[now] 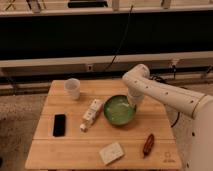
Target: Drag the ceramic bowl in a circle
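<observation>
A white robot arm (165, 92) reaches in from the right over a wooden table (70, 150), its gripper (131, 103) lowered to the right-hand rim of the ceramic bowl (119, 110). The fingers are closed together; whether they pinch the rim or only press against it cannot be made out, since the wrist covers that edge. The bowl, round, shallow and glossy green with a darker rim and a paler, mottled inside, sits right of the table's centre and is the widest object there.

Just left of it lies a slim white bottle (91, 114) set at an angle, its printing too small to read. A white cup (73, 88) stands upright near the back left corner, a black phone (59, 125) lies flat near the left edge, and a pale flat packet (111, 153) rests by the front edge (no legible label). A reddish-brown object (148, 145) lies to the front right, its nature unclear. The robot's body is cut off at the right edge.
</observation>
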Available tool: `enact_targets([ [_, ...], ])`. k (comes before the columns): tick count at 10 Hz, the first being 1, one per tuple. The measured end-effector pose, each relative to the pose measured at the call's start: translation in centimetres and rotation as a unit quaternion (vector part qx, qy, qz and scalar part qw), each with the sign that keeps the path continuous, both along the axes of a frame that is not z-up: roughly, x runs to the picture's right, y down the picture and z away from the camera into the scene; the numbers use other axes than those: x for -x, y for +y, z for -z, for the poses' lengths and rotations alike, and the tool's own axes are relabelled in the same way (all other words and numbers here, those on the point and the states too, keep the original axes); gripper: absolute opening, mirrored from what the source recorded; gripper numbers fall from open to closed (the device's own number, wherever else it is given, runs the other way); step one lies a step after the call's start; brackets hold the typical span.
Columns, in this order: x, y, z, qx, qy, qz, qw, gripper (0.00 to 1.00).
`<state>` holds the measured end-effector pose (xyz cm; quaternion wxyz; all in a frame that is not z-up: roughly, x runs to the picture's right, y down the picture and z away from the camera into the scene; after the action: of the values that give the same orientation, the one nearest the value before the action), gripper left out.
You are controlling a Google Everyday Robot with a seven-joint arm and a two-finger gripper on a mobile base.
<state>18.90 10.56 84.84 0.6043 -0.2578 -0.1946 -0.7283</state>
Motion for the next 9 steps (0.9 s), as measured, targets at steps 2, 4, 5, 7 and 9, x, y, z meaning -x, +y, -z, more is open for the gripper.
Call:
enact_targets([
  [2,-0.14,-0.05,0.03,0.002,-0.005,0.006,1.0,0.0],
  [4,-0.27,-0.03,0.03,0.003,-0.008,0.013,0.9999,0.0],
  [5,-0.23,-0.04,0.02,0.003,-0.01,0.015,0.9998,0.0],
  [7,-0.17,-0.08,0.06,0.004,-0.014,0.022,0.9997,0.0],
  [9,-0.15,-0.09,0.08,0.005,-0.017,0.028,0.9994,0.0],
])
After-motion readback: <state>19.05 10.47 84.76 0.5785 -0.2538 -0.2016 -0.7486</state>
